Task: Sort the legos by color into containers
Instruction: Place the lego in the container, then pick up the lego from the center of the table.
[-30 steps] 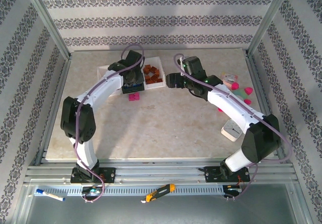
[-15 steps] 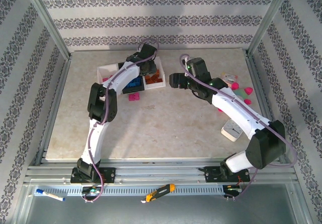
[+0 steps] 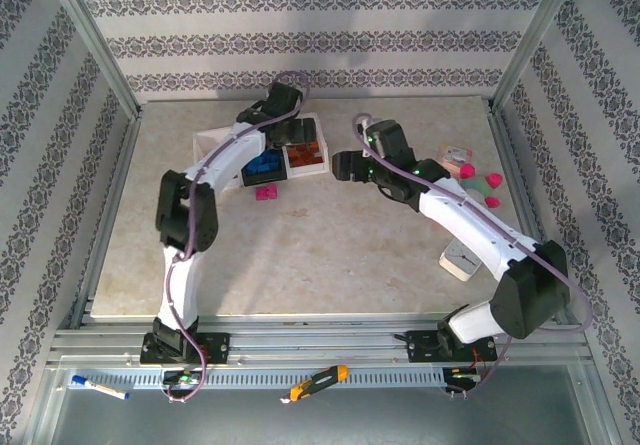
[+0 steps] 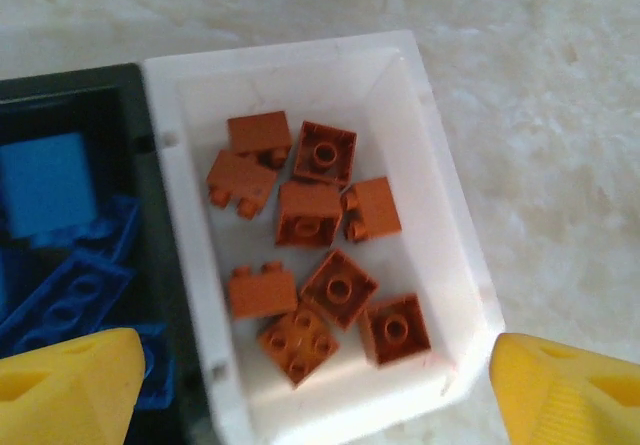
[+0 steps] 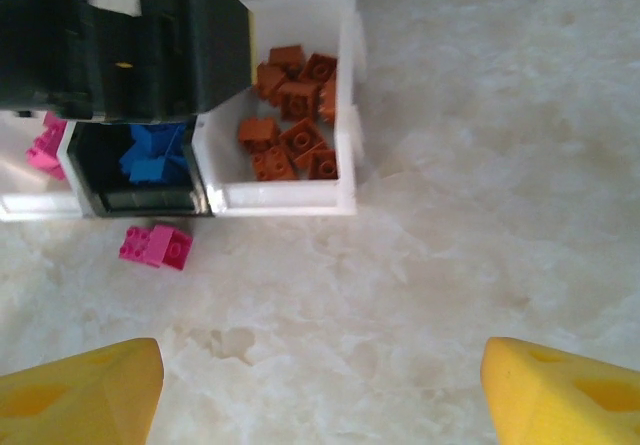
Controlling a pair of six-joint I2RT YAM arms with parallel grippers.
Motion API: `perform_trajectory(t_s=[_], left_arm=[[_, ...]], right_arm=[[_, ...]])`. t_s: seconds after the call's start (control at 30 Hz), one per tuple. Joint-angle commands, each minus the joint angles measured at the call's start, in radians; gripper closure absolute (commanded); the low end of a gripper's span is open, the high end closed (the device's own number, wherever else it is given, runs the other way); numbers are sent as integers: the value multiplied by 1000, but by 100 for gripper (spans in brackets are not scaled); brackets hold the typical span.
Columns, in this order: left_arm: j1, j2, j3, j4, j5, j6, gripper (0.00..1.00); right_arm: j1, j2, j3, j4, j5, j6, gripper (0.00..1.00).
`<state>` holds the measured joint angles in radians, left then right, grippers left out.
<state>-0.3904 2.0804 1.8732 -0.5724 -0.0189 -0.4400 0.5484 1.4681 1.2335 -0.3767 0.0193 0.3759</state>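
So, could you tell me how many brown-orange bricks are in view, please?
9 brown-orange bricks, all inside the white tray beside the black tray: five bunched toward the top of the left wrist view, four toward the bottom. Another could be hidden beneath.

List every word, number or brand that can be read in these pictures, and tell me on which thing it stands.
No text can be read in any view.
Small packet: possibly some print, too small and blurred to read.
Orange bricks, blue bricks, white tray: no lettering visible.
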Motion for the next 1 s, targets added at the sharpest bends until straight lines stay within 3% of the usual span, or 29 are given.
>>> perform_trajectory(t_s=[0.0, 0.27, 0.47, 0.67, 0.97], left_arm=[[16, -204, -179, 90, -20, 26, 8], [27, -601, -653, 131, -114, -4, 8], [33, -850, -897, 154, -175, -36, 3], [37, -972, -977, 120, -222, -17, 1], [44, -1071, -1017, 58, -300, -23, 1]], right_arm=[[45, 73, 49, 26, -19, 34, 17], [117, 308, 208, 30, -57, 78, 19], [156, 501, 376, 25, -115, 126, 19], [174, 674, 544, -18, -167, 139, 22], [175, 846, 724, -110, -212, 133, 35]])
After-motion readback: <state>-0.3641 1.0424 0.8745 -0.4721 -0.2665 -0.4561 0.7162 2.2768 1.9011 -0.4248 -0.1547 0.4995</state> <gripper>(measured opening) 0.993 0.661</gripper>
